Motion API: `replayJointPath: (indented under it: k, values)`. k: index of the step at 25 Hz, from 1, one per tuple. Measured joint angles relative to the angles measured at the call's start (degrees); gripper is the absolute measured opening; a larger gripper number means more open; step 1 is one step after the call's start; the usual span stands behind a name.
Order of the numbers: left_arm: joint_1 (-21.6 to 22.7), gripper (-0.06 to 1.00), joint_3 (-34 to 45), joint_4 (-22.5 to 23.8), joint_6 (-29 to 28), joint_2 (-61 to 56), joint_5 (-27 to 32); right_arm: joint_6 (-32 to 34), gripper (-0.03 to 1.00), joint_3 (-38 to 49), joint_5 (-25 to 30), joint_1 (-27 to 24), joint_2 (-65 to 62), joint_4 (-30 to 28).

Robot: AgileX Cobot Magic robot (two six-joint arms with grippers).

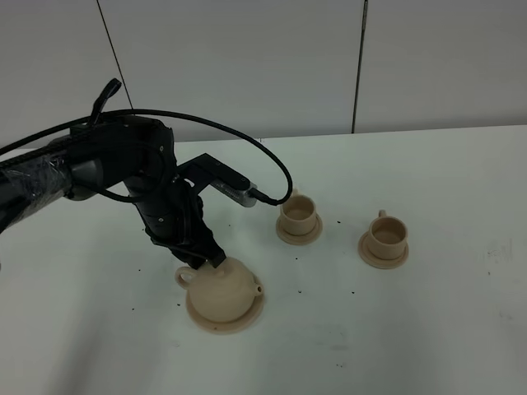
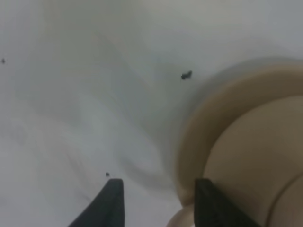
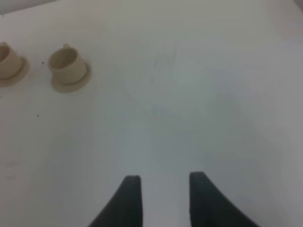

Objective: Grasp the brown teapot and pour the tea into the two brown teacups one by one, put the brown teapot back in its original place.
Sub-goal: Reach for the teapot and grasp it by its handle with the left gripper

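1. Brown teapot (image 1: 224, 292) sits on wide saucer (image 1: 247, 320), spout toward 3 o'clock.
2. Left gripper (image 2: 158, 202) at pot's 10 o'clock by the handle, jaws wide.
3. Right gripper (image 3: 163, 198) spread, empty.
4. Near teacup (image 1: 299, 212) at pot's 1 o'clock, far teacup (image 1: 386, 234) at 2 o'clock.

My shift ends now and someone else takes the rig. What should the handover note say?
Left hand: open, at the loop handle of the brown teapot, not gripping it.
Right hand: open, empty, over the table.
The teapot sits on its wide saucer. Both teacups stand on small saucers, apart from it.
No pouring is visible; whether the cups hold tea cannot be told.
To do: grasp, pour, return.
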Motion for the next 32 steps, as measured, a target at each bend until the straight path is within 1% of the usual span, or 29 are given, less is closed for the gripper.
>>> replayJointPath:
  k: [5,20,27,29,32]
  values:
    - [0.0,0.42,0.0,-0.32,-0.83,-0.62,1.44,0.0,0.24,0.0,0.0,0.0,0.0,0.0]
    - [0.0,0.42,0.0,0.13,-2.48,-0.62,3.38,0.0,0.24,0.0,0.0,0.0,0.0,0.0]
    - [0.0,0.42,0.0,0.7,-5.16,-0.62,3.88,0.0,0.24,0.0,0.0,0.0,0.0,0.0]
    - [0.0,0.42,0.0,1.43,-6.01,-0.62,3.88,0.0,0.24,0.0,0.0,0.0,0.0,0.0]
    - [-0.1,0.42,0.0,4.2,-7.01,-0.76,3.88,0.0,0.24,0.0,0.0,0.0,0.0,0.0]
